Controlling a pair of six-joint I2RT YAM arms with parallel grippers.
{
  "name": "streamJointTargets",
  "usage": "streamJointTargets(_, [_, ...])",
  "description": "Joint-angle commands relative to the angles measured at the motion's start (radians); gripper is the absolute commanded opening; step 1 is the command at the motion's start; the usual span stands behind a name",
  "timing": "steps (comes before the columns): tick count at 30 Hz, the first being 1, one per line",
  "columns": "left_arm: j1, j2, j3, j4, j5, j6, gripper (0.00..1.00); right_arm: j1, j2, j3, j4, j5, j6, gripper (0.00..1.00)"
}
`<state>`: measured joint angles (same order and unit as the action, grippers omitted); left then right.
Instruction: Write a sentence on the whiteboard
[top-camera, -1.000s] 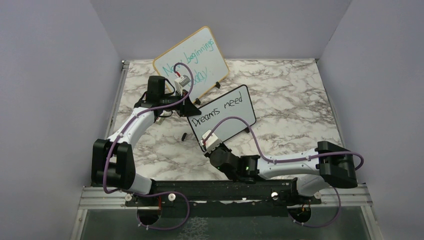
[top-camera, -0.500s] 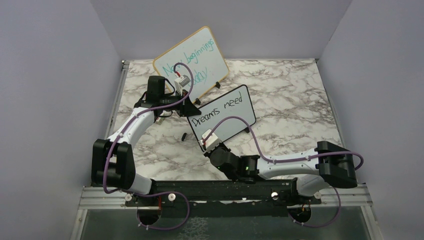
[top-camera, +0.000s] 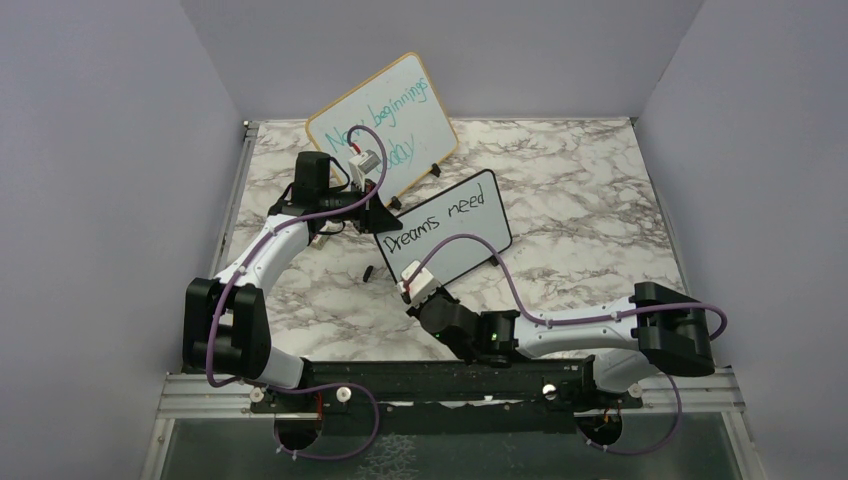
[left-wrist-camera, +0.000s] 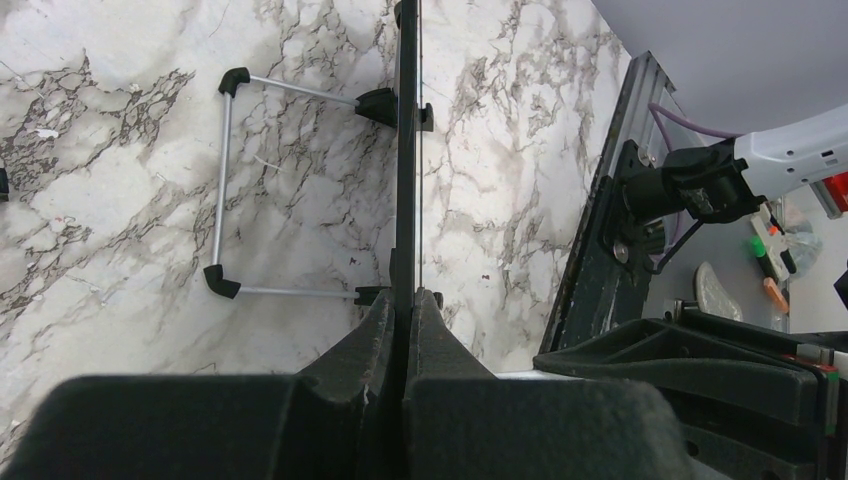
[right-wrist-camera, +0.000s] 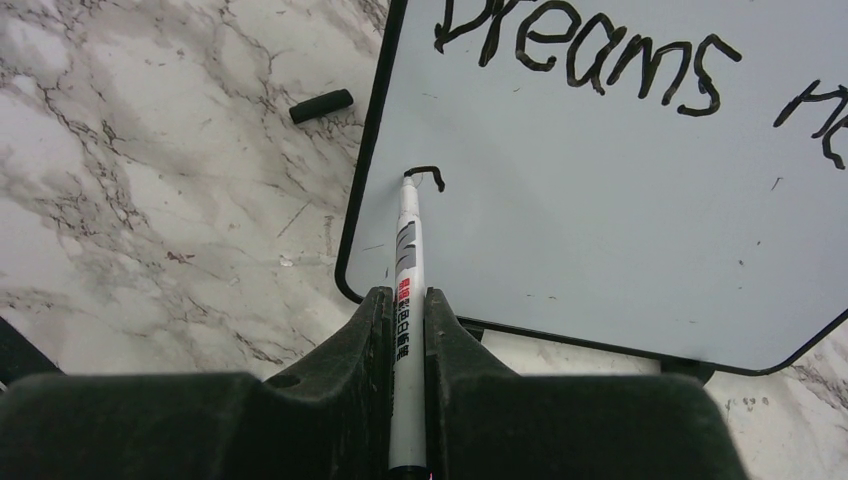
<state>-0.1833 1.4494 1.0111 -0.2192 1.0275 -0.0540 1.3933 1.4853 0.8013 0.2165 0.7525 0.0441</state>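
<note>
Small black-framed white whiteboard (top-camera: 445, 228) propped mid-worktop (top-camera: 590, 200) | my left tool (left-wrist-camera: 405, 298) clamped shut on its far-left edge | my right tool (right-wrist-camera: 407, 293) gripping a slim white marker (right-wrist-camera: 407, 240), tip on the board's near-left | step: starting the second line of the black handwritten sentence (top-camera: 432, 222), under "Dreams need" | next, I judge: light contact, strokes running rightward

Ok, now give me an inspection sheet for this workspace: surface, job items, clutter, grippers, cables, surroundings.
Surface: marble-patterned tabletop.
Job's things: whiteboard upright on its wire stand; sentence reads "Dreams need" so far, plus one small stroke on the second line.
Clutter: small black cap lying beside the whiteboard; wood-framed board with teal handwriting standing behind.
Grippers: left gripper shut on the whiteboard's edge; right gripper shut on the marker, tip at the stroke.
Cables: purple cables looped along both arms.
Surroundings: plain lavender walls on three sides.
</note>
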Motion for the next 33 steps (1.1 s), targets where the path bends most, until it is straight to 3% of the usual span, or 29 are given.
streamJointTargets(1, [0.002,-0.006,-0.002,-0.051,-0.032,0.015,0.0,0.005,0.002,0.015,-0.034,-0.038,0.01,0.0])
streamJointTargets(21, [0.002,-0.001,0.0,-0.055,-0.035,0.018,0.0,0.005,-0.002,0.004,-0.104,0.008,0.023,0.0])
streamJointTargets(33, [0.002,0.002,0.0,-0.055,-0.032,0.017,0.0,0.004,-0.01,-0.007,-0.063,0.073,0.007,0.0])
